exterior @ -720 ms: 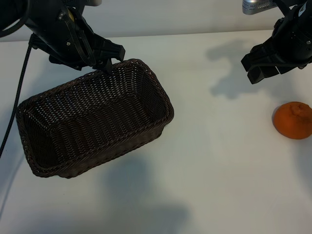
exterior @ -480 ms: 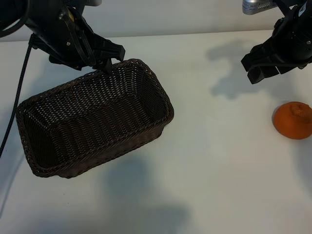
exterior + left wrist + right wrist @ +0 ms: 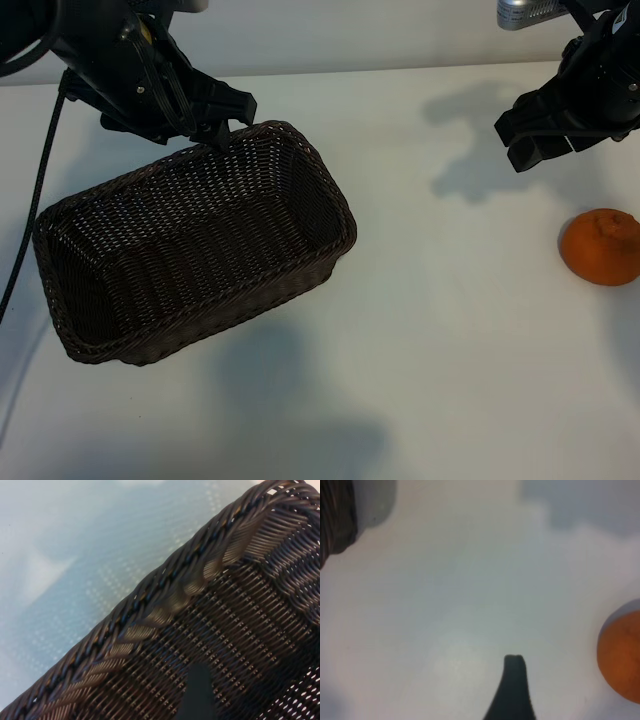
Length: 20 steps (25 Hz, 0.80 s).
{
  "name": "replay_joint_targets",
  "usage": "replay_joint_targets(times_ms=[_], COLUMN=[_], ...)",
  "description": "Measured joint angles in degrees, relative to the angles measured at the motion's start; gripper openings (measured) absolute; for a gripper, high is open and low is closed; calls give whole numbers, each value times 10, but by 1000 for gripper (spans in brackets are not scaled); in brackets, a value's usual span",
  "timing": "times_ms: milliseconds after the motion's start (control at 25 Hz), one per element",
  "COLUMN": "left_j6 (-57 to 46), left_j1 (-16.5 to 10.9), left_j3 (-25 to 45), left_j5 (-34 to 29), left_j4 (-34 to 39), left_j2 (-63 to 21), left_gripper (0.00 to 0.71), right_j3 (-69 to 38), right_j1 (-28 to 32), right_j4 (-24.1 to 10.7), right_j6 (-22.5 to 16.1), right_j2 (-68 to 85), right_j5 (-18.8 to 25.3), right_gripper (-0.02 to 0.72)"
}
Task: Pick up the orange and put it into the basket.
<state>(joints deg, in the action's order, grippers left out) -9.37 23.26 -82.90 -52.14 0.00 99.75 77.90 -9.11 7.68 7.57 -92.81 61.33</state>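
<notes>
right hand (image 3: pixel 528 143) open, empty | orange (image 3: pixel 601 246) dimpled | basket (image 3: pixel 300 150) woven wicker

Close on the basket (image 3: pixel 235 630): braided rim running slantwise across the view, dark woven wall filling one side. Pale counter (image 3: pixel 75 545) beyond the rim. One dark fingertip (image 3: pixel 197 692) of the tool over the weave.

white table (image 3: pixel 450 330), black cable (image 3: pixel 35 190) along its left edge
</notes>
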Motion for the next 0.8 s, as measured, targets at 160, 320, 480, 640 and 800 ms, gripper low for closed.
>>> replay_joint_targets(times_ms=[160,320,480,640,800], left_j6=[0,0,0,0,-7], left_j1=[0,0,0,0,0], left_j3=[0,0,0,0,0], left_j5=[0,0,3,19,15], left_j4=[0,0,0,0,0], left_j2=[0,0,0,0,0], left_gripper=[592,592,592,592,592], right_j3=[0,0,0,0,0], right_j1=[0,0,0,0,0], right_j4=[0,0,0,0,0], right_j6=[0,0,0,0,0], right_j2=[0,0,0,0,0], right_j5=[-5,-15,-16,-21,-31], right_gripper=[582,582,582,582,582])
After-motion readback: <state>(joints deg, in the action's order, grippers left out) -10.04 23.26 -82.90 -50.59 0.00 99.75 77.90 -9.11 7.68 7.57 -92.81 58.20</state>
